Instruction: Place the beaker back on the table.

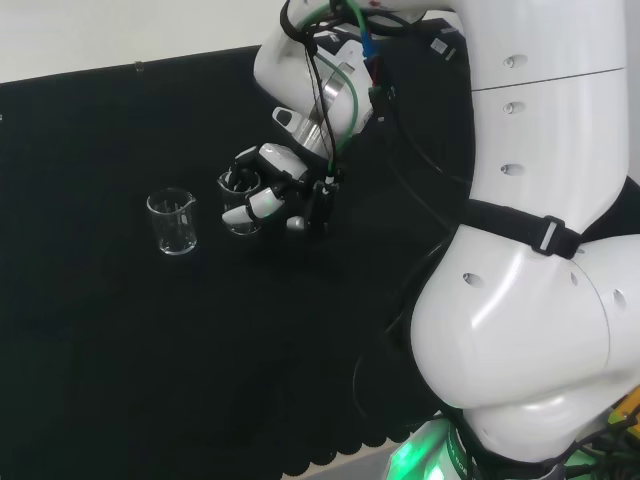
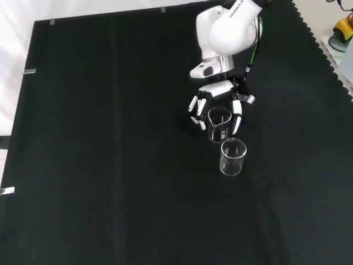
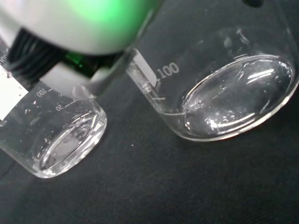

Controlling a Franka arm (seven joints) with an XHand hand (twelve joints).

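Head view looks over the arm, front view downward, sharing two beakers [image 1: 172, 221].

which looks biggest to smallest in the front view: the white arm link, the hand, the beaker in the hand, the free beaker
1. White arm link, plainly the largest.
2. Hand, fingers spread round its beaker.
3 and 4. Held beaker and free beaker: they look about alike, so I would not rank them.

Hand [image 1: 268, 190] curled round a beaker [image 1: 238, 203], second beaker [image 1: 172, 221] just left.
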